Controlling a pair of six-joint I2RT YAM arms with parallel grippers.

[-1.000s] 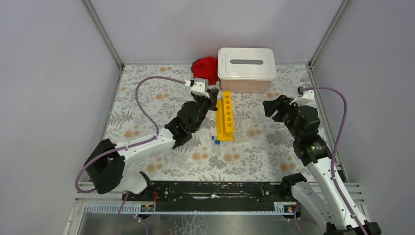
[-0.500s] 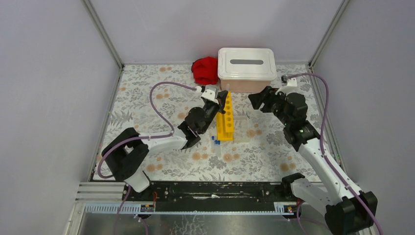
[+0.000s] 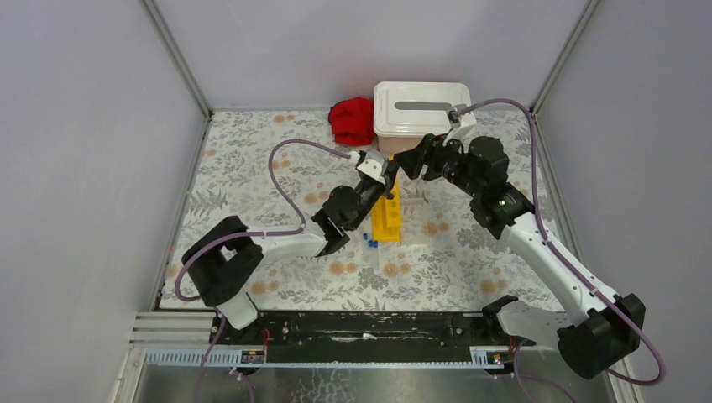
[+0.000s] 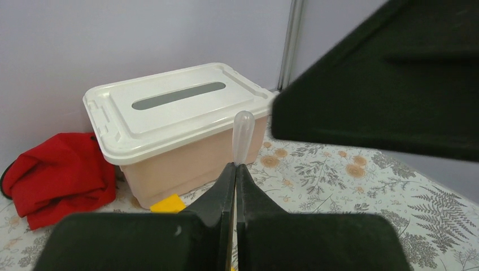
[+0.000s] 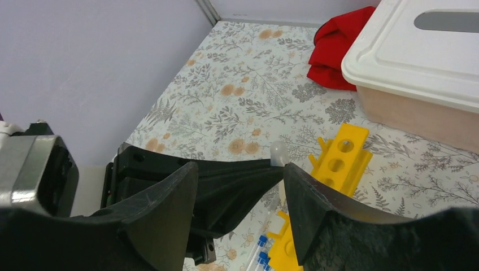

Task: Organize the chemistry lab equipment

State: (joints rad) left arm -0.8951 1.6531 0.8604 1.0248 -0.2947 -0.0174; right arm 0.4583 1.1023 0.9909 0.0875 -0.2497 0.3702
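Top, left claw (image 3: pixel 388 175): extends over the far end of the rack (image 3: pixel 386 217); from here I cannot tell its grip.
Top, right claw (image 3: pixel 403 164): comes across from the right and meets the left claw tip to tip, just in front of the bin (image 3: pixel 420 117).
Top, rack: yellow, lies lengthwise mid-table (image 3: pixel 252 168), its row of round holes facing up.
Top, loose tubes (image 3: pixel 368 241): blue-capped, on the table at the rack's near left corner.
Top, bin: pinkish with a white slotted lid on, at the far edge.
Top, cloth (image 3: pixel 353 120): red and crumpled, just left of the bin.
Left wrist, left claw (image 4: pixel 235 169): I see it pinched closed on a clear tube (image 4: pixel 244 131), which stands upright out of the fingertips with its rounded end up.
Left wrist, right claw: one black finger (image 4: pixel 384 84) fills the upper right, just beside the tube, with a gap between them.
Left wrist, bin (image 4: pixel 169 130): behind the tube, with the cloth (image 4: pixel 56 175) to its left.
Left wrist, rack: only a yellow corner (image 4: pixel 168 203) shows below the bin.
Right wrist, right claw (image 5: pixel 240 169): spread wide and holding nothing, with a finger on either side of the left claw's tip.
Right wrist, tube (image 5: pixel 278 152): its rounded end shows between the fingers, nearer the right-hand one; I cannot tell whether they touch.
Right wrist, rack (image 5: pixel 339 161): on the table beyond the tube.
Right wrist, loose tubes (image 5: pixel 261 248): blue caps, beside the rack's left edge.
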